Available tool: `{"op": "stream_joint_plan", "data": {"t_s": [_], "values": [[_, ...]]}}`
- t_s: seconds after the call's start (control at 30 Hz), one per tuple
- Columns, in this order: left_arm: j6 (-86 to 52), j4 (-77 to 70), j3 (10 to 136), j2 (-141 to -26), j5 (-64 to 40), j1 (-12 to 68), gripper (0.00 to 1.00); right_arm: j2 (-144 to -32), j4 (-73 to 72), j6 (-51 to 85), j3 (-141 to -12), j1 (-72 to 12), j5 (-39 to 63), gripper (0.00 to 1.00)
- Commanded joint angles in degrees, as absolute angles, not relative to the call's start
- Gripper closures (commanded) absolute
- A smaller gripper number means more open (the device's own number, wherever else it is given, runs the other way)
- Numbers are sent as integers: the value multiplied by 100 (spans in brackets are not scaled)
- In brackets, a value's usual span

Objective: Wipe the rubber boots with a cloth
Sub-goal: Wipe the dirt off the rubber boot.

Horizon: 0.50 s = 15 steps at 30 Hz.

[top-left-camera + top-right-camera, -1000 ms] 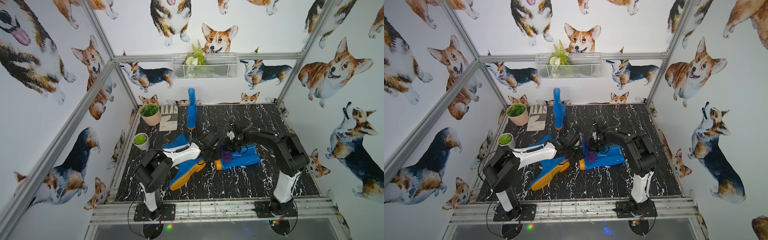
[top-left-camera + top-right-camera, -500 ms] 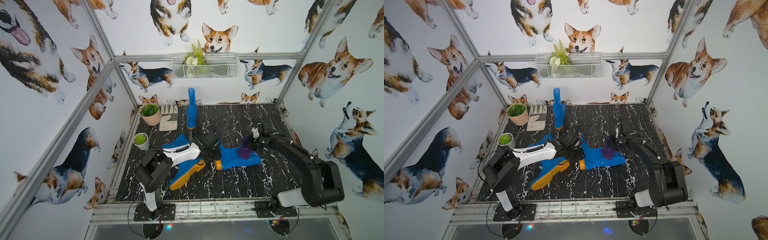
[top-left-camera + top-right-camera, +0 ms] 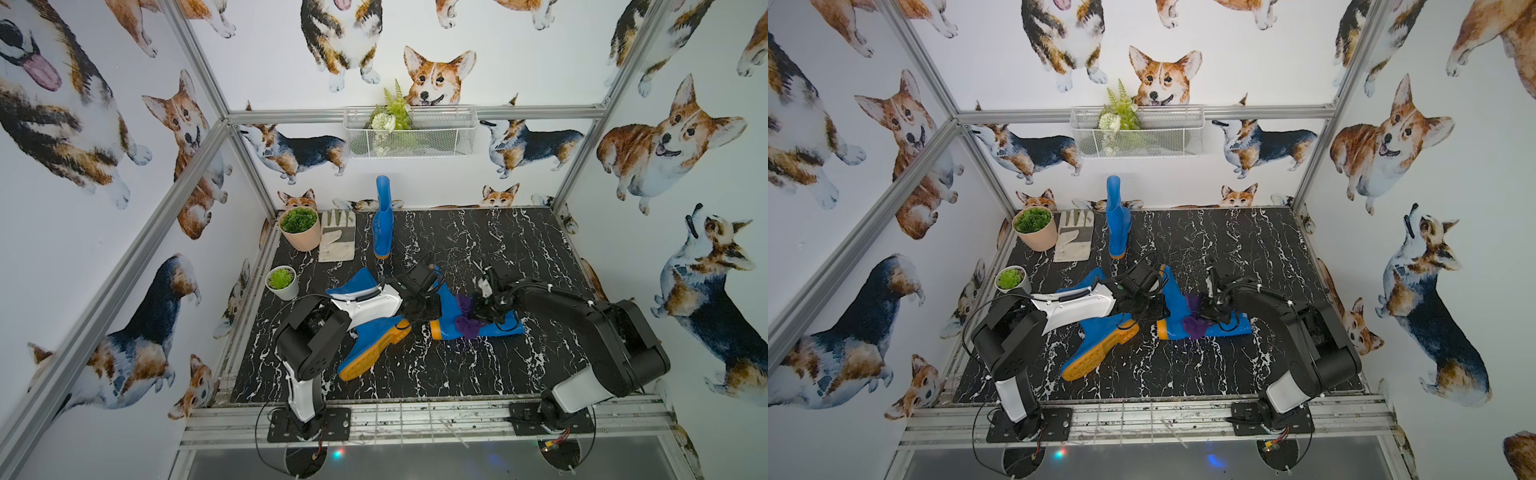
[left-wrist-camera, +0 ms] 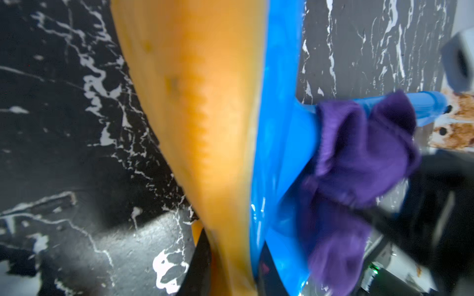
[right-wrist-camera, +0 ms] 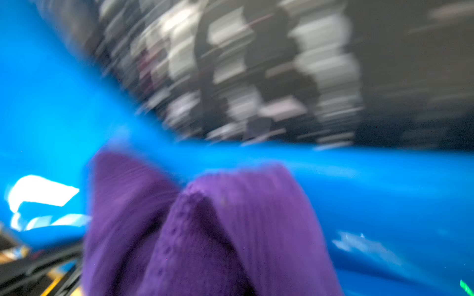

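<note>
One blue rubber boot [image 3: 498, 328] lies on its side mid-table, its orange sole [image 4: 195, 107] facing my left wrist camera. My left gripper [image 3: 424, 309] [image 4: 233, 266] is shut across that sole's edge at the foot. The dark-purple cloth [image 3: 467, 320] [image 3: 1196, 320] [image 5: 205, 230] is bunched on the boot's shaft near the ankle, and my right gripper [image 3: 484, 309] is shut on it, fingers hidden by the folds. A second boot [image 3: 374, 345] lies sole-up to the left, its shaft under my left arm, and another [image 3: 382, 224] stands upright at the back.
A pale work glove [image 3: 338, 235] lies at the back left beside a peach plant pot [image 3: 300, 230]. A small white pot [image 3: 282, 282] stands at the left edge. A wire basket [image 3: 409, 133] hangs on the back wall. Bare marble table [image 3: 457, 374] shows in front.
The right gripper dragged the cloth along the boot's shaft away from the foot, then back toward the ankle. The left arm stayed at the boot's sole.
</note>
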<state>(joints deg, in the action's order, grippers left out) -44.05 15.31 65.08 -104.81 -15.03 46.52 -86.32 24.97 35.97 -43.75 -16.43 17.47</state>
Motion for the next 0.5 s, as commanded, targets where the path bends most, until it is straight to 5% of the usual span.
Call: {"op": "stream_joint_plan", "data": {"t_s": [0.0,0.17,0.37,0.47], "values": [[-4330,2086,6384,-10391,-1397,4464,100,-8134,3075,3338,-4047,-299,1713,100],[-4263,2114,6437,-10288,-1416,4377,100,-7510,3401,3422,-4417,-671,1317,100],[-4368,1933,6443,-10280,-1542,4378,100,-8358,3049,3998,-5600,-3616,671,100],[-4377,1978,6442,-10219,-1506,4377,100,-9129,2985,3967,-6062,-4089,825,100]]}}
